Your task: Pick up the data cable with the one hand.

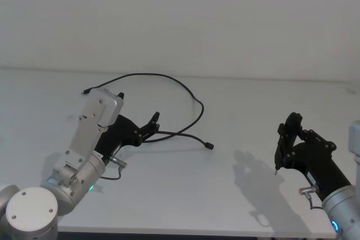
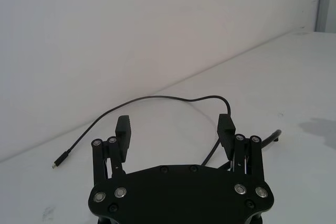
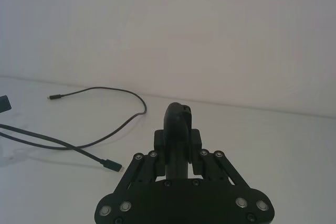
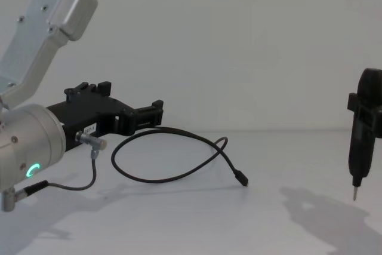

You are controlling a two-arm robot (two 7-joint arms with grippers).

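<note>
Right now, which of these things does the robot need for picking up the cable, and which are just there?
For the job: data cable; left gripper, open, close to it.
Just there: right gripper, off to the right, holding dark tool; grey wire by the left arm; table.

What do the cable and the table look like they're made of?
Cable: probably rubbery plastic sheath, matte black; it curls in loose loops. Table: smooth white, likely laminate; faint sheen, soft shadows. Left gripper, open, sits by the cable; right gripper holds a tool.
</note>
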